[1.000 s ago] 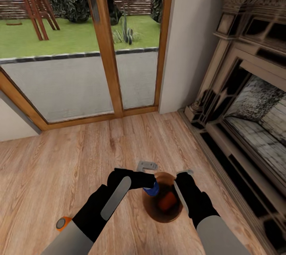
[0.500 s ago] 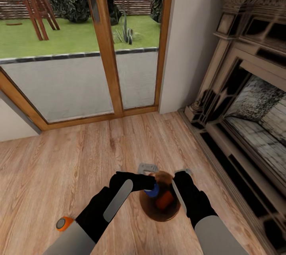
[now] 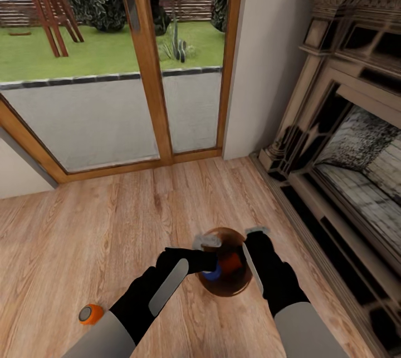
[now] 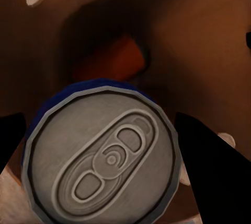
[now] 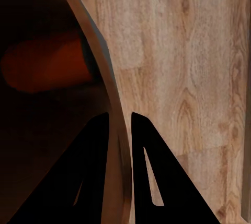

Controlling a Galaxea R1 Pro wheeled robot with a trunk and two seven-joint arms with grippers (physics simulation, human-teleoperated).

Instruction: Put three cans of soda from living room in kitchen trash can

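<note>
Head view, L jaws (image 3: 210, 259) pinching blue can (image 3: 211, 275), R jaws (image 3: 252, 248) pinching bin (image 3: 224, 287) rim, no legible labels.

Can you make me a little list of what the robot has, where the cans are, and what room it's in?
room: living room, wood floor, glass doors, brick fireplace
left gripper: shut on blue soda can with silver top, over the bin
right gripper: shut on rim of small round bin with brown inside
in the bin: one orange soda can, lying down
on the floor: another orange soda can, beside the left arm
</note>
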